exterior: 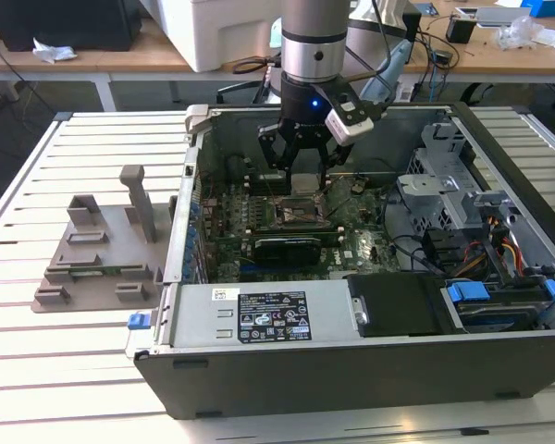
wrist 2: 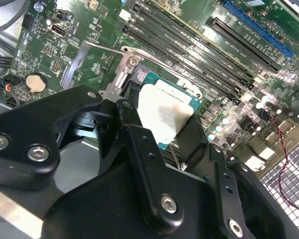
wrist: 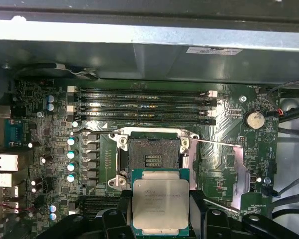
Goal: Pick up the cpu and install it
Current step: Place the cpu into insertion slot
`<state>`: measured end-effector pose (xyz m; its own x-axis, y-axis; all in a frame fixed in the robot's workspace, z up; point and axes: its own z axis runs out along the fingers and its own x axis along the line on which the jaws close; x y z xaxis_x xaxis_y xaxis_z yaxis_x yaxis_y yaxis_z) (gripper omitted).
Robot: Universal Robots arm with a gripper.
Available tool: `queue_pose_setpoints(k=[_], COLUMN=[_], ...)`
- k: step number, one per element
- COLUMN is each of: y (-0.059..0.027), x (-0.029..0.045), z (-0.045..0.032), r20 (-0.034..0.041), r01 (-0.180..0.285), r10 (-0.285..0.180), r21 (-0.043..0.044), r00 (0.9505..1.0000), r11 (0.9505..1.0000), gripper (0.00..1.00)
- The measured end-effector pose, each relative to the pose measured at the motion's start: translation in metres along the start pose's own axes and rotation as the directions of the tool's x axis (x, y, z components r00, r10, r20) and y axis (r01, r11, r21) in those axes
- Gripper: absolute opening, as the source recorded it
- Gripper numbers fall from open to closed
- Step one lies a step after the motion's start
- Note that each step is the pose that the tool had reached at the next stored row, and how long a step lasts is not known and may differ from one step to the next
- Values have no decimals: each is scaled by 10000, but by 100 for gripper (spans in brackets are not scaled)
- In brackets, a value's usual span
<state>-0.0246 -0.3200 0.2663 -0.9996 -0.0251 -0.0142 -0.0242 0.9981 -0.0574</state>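
One lettered cpu, seemingly in pincer

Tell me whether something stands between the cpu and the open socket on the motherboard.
Nothing visible does. The gripper holds the cpu by two opposite edges, beside the socket in the first wrist view. The socket's dark middle lies bare; its thin lever lies off to one side over the motherboard.

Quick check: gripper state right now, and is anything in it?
Gripper: closed on the cpu, holding it by two opposite edges above the motherboard, close to the empty socket; the chip is not yet seated.
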Motion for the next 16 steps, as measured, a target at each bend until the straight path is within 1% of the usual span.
queue_pose_setpoints(k=[2, 3, 4, 5, 7, 8, 10, 12, 13, 14, 16], y=[0, 0, 0, 0, 0, 0, 0, 0, 0, 0, 0], x=[0, 0, 0, 0, 0, 0, 0, 0, 0, 0, 0], z=[0, 0, 0, 0, 0, 0, 0, 0, 0, 0, 0], r20=[0, -5, -20, -42, -56, -72, -83, -98, -112, -116, -131], r01=[-2, -84, -338, -742, -986, -1283, -1472, -1755, -2013, -2091, -2379], r10=[2, 84, 338, 742, 986, 1283, 1472, 1756, 2013, 2091, 2379], r21=[0, 1, 5, 12, 17, 24, 29, 39, 50, 53, 63], r00=[10000, 10000, 9994, 9972, 9951, 9917, 9891, 9844, 9795, 9778, 9712], r11=[10000, 10000, 9994, 9972, 9951, 9917, 9891, 9845, 9795, 9779, 9713], gripper=[55, 55, 55, 55, 55, 55, 55, 55, 55, 55, 55])
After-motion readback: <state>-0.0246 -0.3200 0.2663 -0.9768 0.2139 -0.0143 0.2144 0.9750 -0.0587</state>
